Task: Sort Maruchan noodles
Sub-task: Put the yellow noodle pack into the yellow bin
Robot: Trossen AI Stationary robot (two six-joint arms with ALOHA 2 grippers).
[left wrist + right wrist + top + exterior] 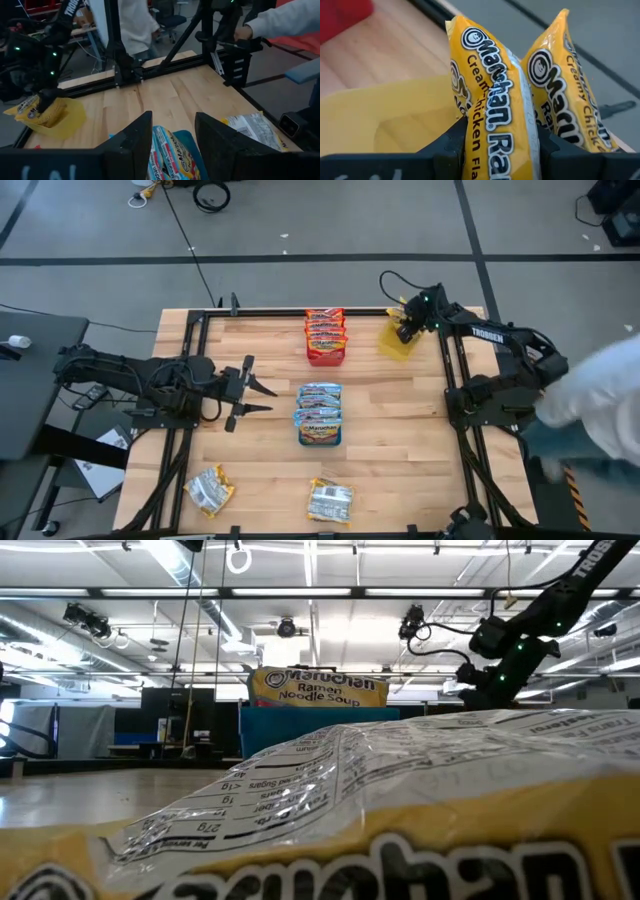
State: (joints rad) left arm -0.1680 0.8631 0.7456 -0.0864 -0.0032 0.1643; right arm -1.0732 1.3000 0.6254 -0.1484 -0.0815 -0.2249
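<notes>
A red tray (324, 358) at the far middle holds red Maruchan noodles (324, 330). A blue tray (319, 438) at the centre holds blue packets (319, 408). At the far right stands a yellow tray (396, 348) with one yellow packet (570, 90) on end in it. My right gripper (405, 332) is over that tray, shut on a second yellow packet (492, 110). My left gripper (262, 398) hovers open left of the blue tray, touching nothing. Two loose packets (210, 488) (330, 502) lie flat, silver backs up, near the front edge. My right gripper pinches the yellow packet by its two flat faces (475, 145) between its two fingers (445, 147), slanting down from above over the yellow tray. The packet stands on end, rising past the fingers. The fingers hide its lower end, so whether it rests in the tray I cannot tell.
A black frame (300, 313) runs around the table. A person in a white sleeve (600, 395) stands at the table's right side, one hand (245, 32) at the frame post. In the low view a loose packet (400, 810) fills the foreground. Bare wood (400, 410) lies right of the blue tray.
</notes>
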